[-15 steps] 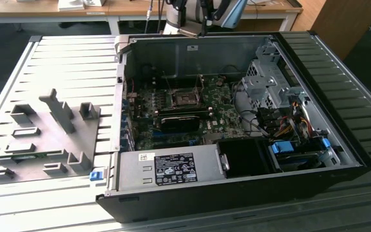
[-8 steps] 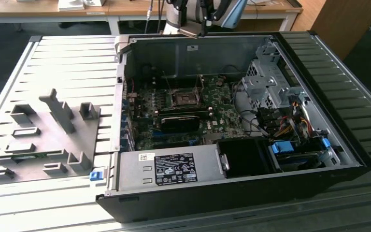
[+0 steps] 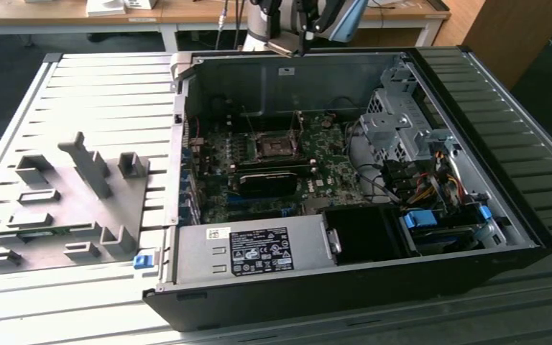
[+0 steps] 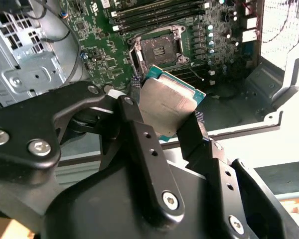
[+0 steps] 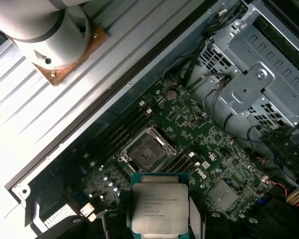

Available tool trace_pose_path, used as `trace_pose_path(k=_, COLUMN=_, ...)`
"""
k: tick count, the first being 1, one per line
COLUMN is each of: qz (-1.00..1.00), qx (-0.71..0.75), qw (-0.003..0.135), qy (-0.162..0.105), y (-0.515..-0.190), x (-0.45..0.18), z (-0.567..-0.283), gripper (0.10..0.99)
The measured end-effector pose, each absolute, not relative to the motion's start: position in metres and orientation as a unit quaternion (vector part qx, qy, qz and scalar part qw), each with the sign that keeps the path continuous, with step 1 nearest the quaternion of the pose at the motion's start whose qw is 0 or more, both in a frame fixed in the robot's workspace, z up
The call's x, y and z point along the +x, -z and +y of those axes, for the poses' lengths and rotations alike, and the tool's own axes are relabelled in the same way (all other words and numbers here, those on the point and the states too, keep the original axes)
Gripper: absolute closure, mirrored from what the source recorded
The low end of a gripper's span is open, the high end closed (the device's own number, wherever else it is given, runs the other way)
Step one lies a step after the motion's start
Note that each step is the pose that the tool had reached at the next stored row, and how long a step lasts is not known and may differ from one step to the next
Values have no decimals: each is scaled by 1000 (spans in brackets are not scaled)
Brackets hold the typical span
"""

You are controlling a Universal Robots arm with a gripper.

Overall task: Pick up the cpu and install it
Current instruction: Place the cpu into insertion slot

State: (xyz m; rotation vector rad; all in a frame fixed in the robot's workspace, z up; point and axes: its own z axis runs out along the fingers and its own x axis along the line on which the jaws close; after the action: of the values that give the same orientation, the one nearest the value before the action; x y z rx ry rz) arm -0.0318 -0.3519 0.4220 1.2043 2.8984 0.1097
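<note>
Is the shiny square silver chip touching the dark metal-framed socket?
Apart. In the second wrist view the gripper holds the silver chip clear of the empty dark socket.

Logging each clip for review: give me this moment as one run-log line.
gripper: shut on cpu | where: held above motherboard | socket: empty | install: not yet done

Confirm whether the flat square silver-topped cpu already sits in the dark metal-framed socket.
No: the gripper holds the cpu clear of the empty socket.
</note>
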Motion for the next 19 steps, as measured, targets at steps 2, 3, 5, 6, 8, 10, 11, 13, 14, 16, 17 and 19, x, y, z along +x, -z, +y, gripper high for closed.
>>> trace_pose_path(k=2, qz=919, qx=393, qw=1, qy=-35, y=-422, x=-32, z=-352, gripper=541)
trace_pose_path(k=3, qz=917, qx=396, qw=1, qy=-35, y=-422, x=-32, z=-352, gripper=541)
trace_pose_path(k=5, qz=915, qx=402, qw=1, qy=-35, y=-422, x=-32, z=-352, gripper=541)
trace_pose_path(k=6, qz=914, qx=404, qw=1, qy=-35, y=-422, x=-32, z=-352, gripper=541)
trace_pose_path(k=8, qz=912, qx=409, qw=1, qy=-35, y=-422, x=-32, z=-352, gripper=541)
trace_pose_path(k=10, qz=910, qx=414, qw=2, qy=-35, y=-422, x=-32, z=-352, gripper=541)
trace_pose_path(k=11, qz=909, qx=416, qw=2, qy=-35, y=-422, x=-32, z=-352, gripper=541)
trace_pose_path(k=13, qz=907, qx=419, qw=2, qy=-35, y=-422, x=-32, z=-352, gripper=541)
trace_pose_path(k=14, qz=906, qx=421, qw=2, qy=-35, y=-422, x=-32, z=-352, gripper=541)
trace_pose_path(k=16, qz=904, qx=426, qw=2, qy=-35, y=-422, x=-32, z=-352, gripper=541)
trace_pose_path(k=17, qz=903, qx=428, qw=2, qy=-35, y=-422, x=-32, z=-352, gripper=541)
trace_pose_path(k=19, qz=902, qx=431, qw=2, qy=-35, y=-422, x=-32, z=-352, gripper=541)
